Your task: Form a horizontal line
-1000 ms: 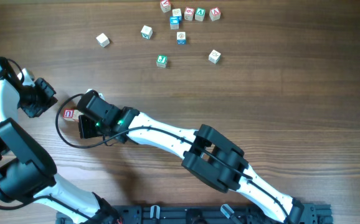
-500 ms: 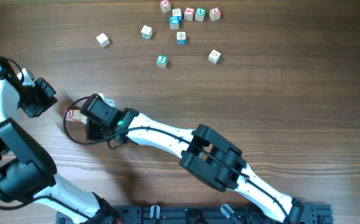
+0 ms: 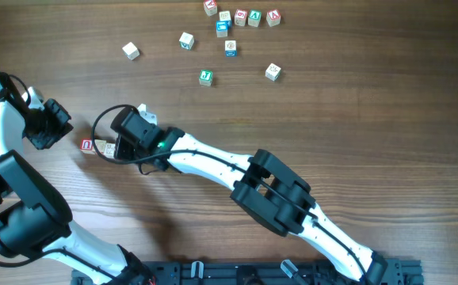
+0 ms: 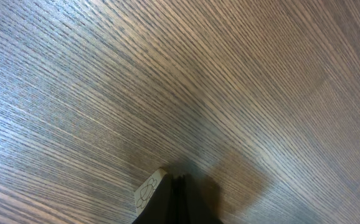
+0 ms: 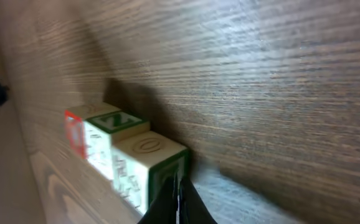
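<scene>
Near the left edge of the surface (image 3: pixel 356 103) my right fingers (image 5: pixel 164 208), pressed together beside the line (image 5: pixel 121 152), could knock its end cube (image 5: pixel 152 165) askew if I swing.

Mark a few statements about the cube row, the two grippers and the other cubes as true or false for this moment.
1. The horizontal line by the right gripper is three cubes touching side by side. True.
2. The cube at its end farthest from that gripper is blue-marked. False: the end cube is red-marked.
3. The right gripper holds a cube off the table. False: its fingers are shut on nothing, and all three cubes sit on the table.
4. Several loose cubes lie farther up the table. True.
5. The left gripper touches the row. False: it stands apart from it.
</scene>
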### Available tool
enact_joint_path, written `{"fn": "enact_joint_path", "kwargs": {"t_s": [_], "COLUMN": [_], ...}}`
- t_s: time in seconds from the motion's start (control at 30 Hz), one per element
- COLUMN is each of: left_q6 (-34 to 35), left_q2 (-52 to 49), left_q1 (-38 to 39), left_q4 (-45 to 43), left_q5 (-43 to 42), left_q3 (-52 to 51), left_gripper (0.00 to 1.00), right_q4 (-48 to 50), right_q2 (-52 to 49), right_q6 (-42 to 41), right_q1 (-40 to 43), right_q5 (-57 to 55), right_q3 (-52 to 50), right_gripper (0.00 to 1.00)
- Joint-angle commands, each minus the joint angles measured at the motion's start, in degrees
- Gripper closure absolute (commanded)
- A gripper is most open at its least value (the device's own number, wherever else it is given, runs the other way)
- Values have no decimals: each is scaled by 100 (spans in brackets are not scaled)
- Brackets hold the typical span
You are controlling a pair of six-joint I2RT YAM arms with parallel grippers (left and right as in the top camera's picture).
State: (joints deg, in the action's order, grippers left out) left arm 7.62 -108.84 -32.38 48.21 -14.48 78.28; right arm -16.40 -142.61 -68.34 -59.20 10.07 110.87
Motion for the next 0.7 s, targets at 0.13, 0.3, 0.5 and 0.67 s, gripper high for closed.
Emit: {"fn": "enact_joint_path", "kwargs": {"t_s": [0.13,0.3,0.5,0.67], "left_q6": [-96,-96,-96,-96], "left_q2": [46,46,46,46], "left_q1": [-26,-26,-26,-26], "left_q4": [-15,-15,-17,-15], "left_q5": [-68,-68,-68,-68], "left_q3": [74,74,74,74], "left_gripper": [96,96,96,96], "right_q4": [114,232,356,398], "right_q2": [-186,-186,-205,-216], "right_q6": [2,140,225,240], "right_q1": [-35,-35,-35,-35], "right_q5": [46,85,160,157], "right_q3": [44,44,44,44], "right_gripper": [95,95,95,96]}}
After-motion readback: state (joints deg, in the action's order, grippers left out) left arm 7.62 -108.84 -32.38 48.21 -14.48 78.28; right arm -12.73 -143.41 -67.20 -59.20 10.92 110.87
